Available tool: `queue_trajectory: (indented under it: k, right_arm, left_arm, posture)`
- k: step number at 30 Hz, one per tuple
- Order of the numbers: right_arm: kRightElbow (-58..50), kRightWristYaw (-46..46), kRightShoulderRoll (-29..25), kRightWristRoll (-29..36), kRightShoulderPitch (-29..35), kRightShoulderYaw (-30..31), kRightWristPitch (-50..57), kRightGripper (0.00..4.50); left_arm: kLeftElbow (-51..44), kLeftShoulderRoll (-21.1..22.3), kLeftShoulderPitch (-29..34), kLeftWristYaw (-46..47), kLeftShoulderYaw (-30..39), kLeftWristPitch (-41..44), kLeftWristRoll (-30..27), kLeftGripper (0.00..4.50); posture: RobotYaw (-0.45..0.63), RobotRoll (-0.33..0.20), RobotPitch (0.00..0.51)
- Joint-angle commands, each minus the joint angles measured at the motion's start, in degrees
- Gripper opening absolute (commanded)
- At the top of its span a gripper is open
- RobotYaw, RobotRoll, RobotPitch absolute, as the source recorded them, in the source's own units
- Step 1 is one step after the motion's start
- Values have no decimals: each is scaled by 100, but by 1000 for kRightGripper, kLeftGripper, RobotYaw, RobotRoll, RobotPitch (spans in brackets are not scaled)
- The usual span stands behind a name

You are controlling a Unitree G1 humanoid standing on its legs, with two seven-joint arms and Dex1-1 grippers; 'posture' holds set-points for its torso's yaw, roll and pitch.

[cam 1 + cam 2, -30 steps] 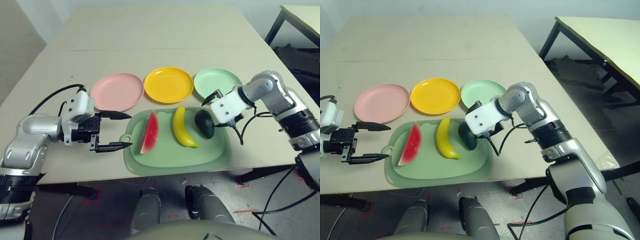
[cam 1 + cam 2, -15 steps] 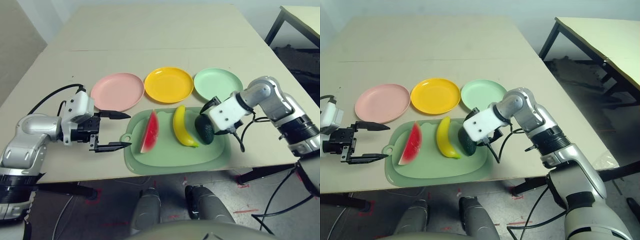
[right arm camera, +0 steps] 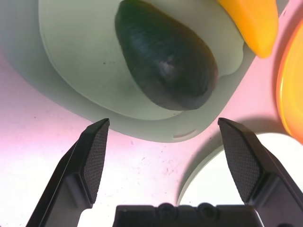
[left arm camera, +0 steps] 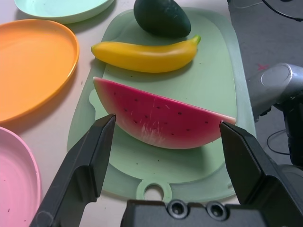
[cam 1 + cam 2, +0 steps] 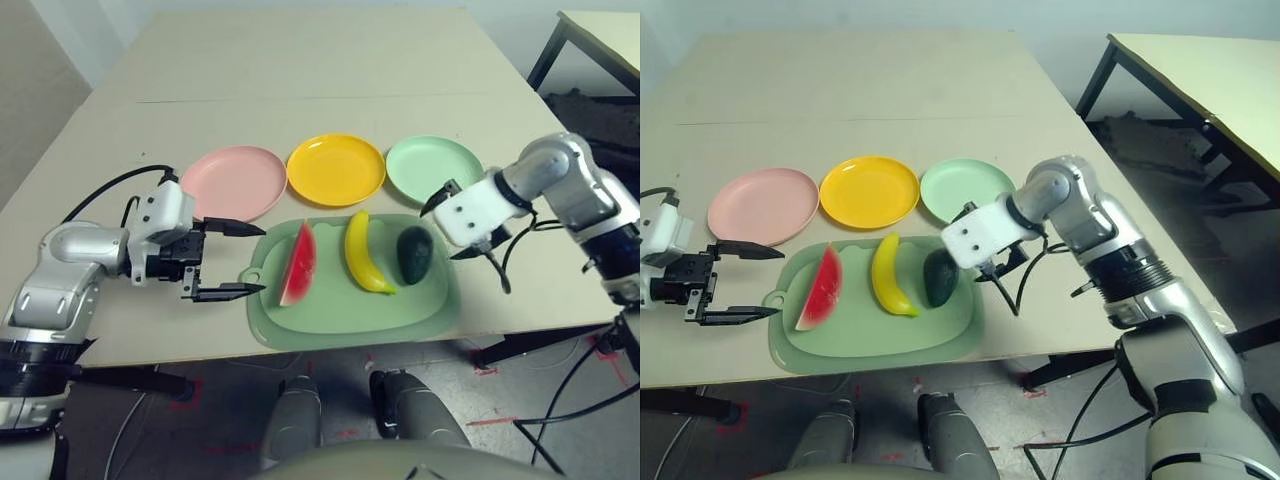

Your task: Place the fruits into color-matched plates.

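Observation:
On the green mat lie a red watermelon wedge, a yellow banana and a dark green avocado. Behind the mat stand the pink plate, the orange-yellow plate and the mint green plate, each with nothing in it. My left gripper is open just left of the mat, its fingers pointing at the watermelon. My right gripper is open at the mat's right edge, just right of the avocado, not touching it.
The mat's loop tab points toward my left gripper. Bare table stretches behind the plates. A second table stands off to the right, past the table's right edge.
My right gripper has drawn back to the right, off the avocado, which stays on the mat. The left arm has hardly moved.

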Motion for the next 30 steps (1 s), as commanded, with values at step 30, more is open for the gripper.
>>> queue_trajectory:
  k: [30]
  right_arm:
    - [247, -296, 653, -200, 275, 321, 66, 4500]
  left_arm:
    - [-69, 99, -121, -6, -5, -24, 128, 4455]
  posture:
    - [49, 0, 130]
